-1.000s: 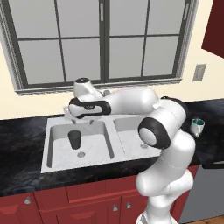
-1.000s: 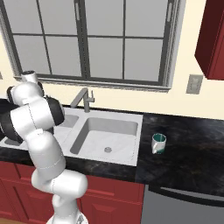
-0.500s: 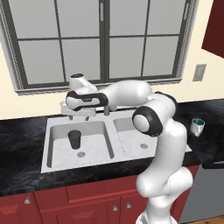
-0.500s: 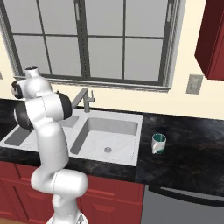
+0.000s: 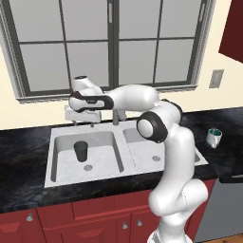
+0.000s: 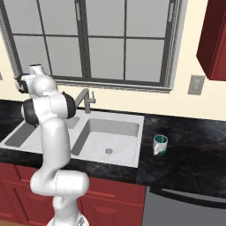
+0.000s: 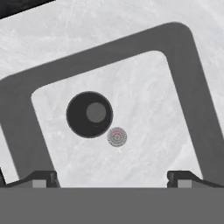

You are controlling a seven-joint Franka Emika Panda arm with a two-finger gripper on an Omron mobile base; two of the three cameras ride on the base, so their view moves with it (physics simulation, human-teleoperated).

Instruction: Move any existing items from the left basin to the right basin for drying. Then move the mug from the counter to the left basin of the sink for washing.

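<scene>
A dark grey tumbler point(image 5: 80, 151) stands upright in the left basin point(image 5: 103, 161), close to the drain. My gripper point(image 5: 83, 123) hangs open above that basin, near its back wall, higher than the tumbler and apart from it. The hand view looks straight down into the tumbler point(image 7: 89, 114), which lies up and left of the drain point(image 7: 117, 136). The two fingertips point(image 7: 42, 178) stand wide apart with nothing between them. The right basin point(image 6: 110, 134) holds nothing. The white mug point(image 5: 213, 137) with its green inside sits on the black counter point(image 5: 228, 156) right of the sink; in the right base view the mug point(image 6: 160, 144) is upright.
The grey faucet point(image 5: 115, 116) rises behind the divider between the basins, just right of my hand. My arm arches over the right basin point(image 5: 137, 147). A window and its sill run behind the sink. Red cabinet fronts point(image 5: 95, 218) lie below the counter edge.
The arm has swung left and straightened, carrying the hand a little left over the left basin. The jaws have stayed open. Tumbler and mug have not moved.
</scene>
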